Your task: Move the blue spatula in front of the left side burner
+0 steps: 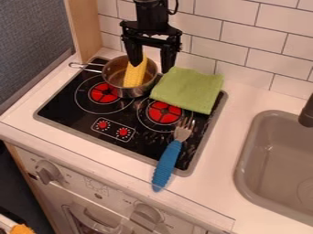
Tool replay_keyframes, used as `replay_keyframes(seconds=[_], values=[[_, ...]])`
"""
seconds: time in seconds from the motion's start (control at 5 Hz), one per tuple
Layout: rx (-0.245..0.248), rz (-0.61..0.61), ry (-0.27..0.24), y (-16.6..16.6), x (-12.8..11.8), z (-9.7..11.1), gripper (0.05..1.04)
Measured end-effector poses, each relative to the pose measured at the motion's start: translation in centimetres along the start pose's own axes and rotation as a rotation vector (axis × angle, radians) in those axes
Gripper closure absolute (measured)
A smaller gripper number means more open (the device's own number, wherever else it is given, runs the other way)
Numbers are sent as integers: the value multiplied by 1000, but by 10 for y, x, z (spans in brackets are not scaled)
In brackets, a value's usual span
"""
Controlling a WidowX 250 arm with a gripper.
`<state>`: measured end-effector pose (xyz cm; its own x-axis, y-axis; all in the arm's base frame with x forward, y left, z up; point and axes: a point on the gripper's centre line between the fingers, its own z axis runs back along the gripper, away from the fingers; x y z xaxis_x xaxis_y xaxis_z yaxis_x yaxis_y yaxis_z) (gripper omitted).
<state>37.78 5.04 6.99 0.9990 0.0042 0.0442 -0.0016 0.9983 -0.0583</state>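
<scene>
Camera view, front edge first. Lower left corner: an orange item (22,229), too little of it in sight to name. Oven front below the counter (36,137) carries two grey knobs, one toward the left, one nearer the middle.

Blue-handled fork (167,165) (no spatula blade; metal tines) lies aslant over the cooktop's (79,132) front edge near its right corner. Handle end reaches the counter's front edge; tines point away from the camera, up to the near side of the right burner (164,112). So it sits to the right of the area in front of the left burner (104,93).

Control panel (113,130) with two red dials, in front of and between the two burners. Grey sink (275,155) to the right, dark faucet (307,112) at its far side.

Farther back: green cloth (189,89) over the cooktop's far right part. Left of it, a metal saucepan (130,90), handle toward the left, yellow corn cob (136,73) leaning inside. Black gripper (150,66) hangs over the pan, fingers spread wide, nothing gripped; cob's top close by one finger. White tile wall (245,43) behind.
</scene>
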Motion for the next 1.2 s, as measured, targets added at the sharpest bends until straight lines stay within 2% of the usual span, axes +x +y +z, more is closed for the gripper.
replay_keyframes(seconds=[0.2, 0.4, 0.8, 1.0, 1.2], values=[[-8, 5, 44, -1, -7, -18, 83], [-19, -54, 76, -24, -37, -27, 83], [-15, -203, 56, -69, -85, -30, 83], [11, -174, 32, -84, -93, -43, 83], [12, -131, 16, -99, -101, -61, 83]])
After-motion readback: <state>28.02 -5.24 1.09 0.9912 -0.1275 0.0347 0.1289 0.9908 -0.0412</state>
